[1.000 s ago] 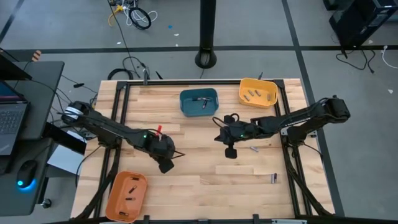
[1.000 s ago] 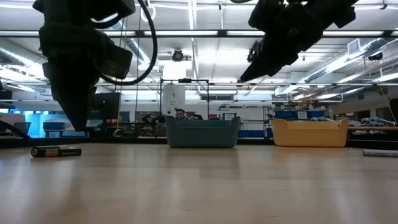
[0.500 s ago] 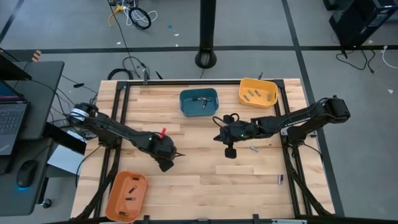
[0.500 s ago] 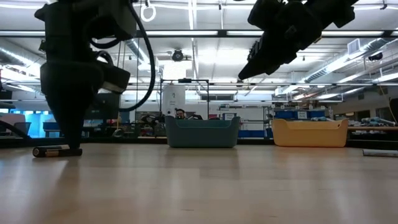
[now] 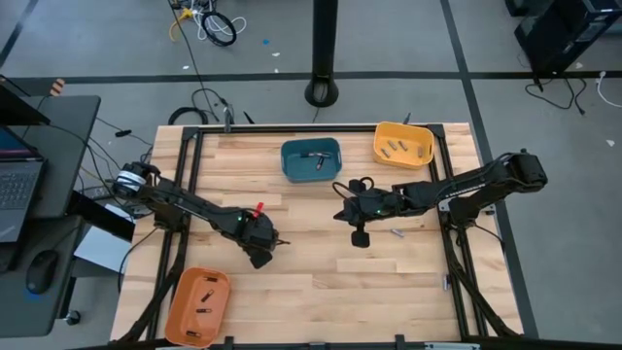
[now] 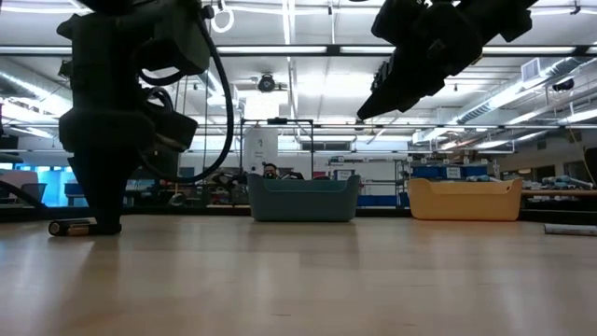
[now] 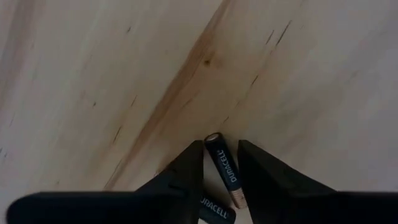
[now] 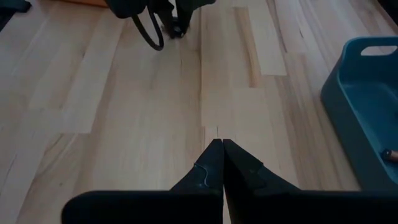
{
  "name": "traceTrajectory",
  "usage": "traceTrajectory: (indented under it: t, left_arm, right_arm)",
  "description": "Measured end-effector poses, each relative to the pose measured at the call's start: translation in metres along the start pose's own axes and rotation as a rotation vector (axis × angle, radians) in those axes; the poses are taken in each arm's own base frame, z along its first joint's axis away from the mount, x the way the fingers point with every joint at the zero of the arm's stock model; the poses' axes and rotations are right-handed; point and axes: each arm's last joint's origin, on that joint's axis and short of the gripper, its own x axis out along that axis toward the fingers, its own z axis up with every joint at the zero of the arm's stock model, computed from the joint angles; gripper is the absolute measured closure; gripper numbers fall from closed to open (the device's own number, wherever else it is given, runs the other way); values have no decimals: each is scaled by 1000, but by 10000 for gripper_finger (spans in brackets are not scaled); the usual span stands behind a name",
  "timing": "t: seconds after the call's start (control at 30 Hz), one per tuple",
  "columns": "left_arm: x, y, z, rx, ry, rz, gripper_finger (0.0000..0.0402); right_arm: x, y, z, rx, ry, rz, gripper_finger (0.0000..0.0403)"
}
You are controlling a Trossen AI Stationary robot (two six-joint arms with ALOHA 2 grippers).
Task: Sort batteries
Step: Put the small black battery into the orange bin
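Observation:
A dark battery (image 7: 224,171) lies flat on the wooden table, left of centre. My left gripper (image 5: 260,255) points straight down over it. Its fingers are open and stand one on each side of the battery, tips down at the tabletop (image 6: 98,224). I cannot tell whether they touch it. In the low view one end of the battery (image 6: 67,227) sticks out beside the gripper. My right gripper (image 5: 360,236) hangs shut above the table right of centre, with nothing in it (image 8: 222,146).
A blue bin (image 5: 311,160) and a yellow bin (image 5: 403,144) stand at the far edge, and an orange bin (image 5: 199,303) at the near left; each holds batteries. A loose battery (image 5: 397,232) lies beside my right gripper. Bare wood stretches across the near middle.
My left gripper has come down to the tabletop and now straddles the battery, which has stayed where it was. A small battery near the table's right side has rolled toward the right edge.

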Motion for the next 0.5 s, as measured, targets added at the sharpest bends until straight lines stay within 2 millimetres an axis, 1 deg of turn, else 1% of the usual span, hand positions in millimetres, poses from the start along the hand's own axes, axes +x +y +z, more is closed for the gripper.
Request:
traceTrajectory:
  t: [0.3, 0.5]
  left_arm:
    - [-3, -4, 3, 146, 1, -19, 367]
    - [-7, -9, 7, 252, -22, -40, 373]
  right_arm:
    - [0, 0, 0, -8, 1, 0, 394]
    - [0, 0, 0, -9, 4, 0, 394]
